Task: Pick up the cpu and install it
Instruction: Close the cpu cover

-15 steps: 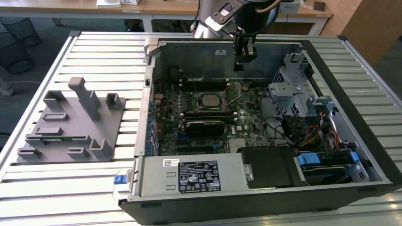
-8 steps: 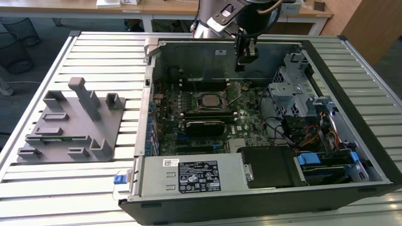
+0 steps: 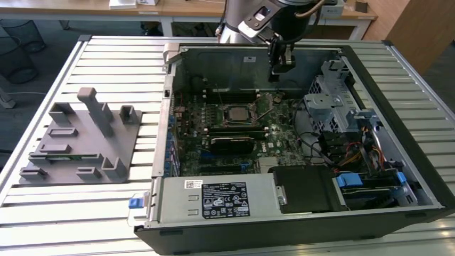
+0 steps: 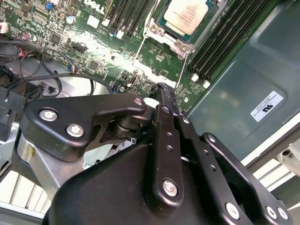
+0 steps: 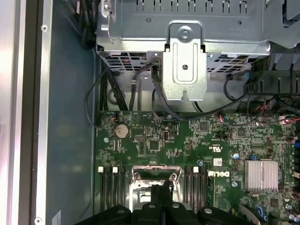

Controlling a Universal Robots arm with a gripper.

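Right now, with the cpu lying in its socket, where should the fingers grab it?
By two opposite edges of the cpu, coming straight down from above. It lies flat, silvery top up, in the socket, whose frame hugs it closely, so a sideways approach looks blocked.

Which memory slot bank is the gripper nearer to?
The bank on the far side of the cpu in the exterior view; the gripper hangs by that end, while the other bank lies on its near side.

Matte black pincer [image 4: 162, 91], jointed links [image 4: 159, 150] fastened with silver screws [image 4: 169, 187].
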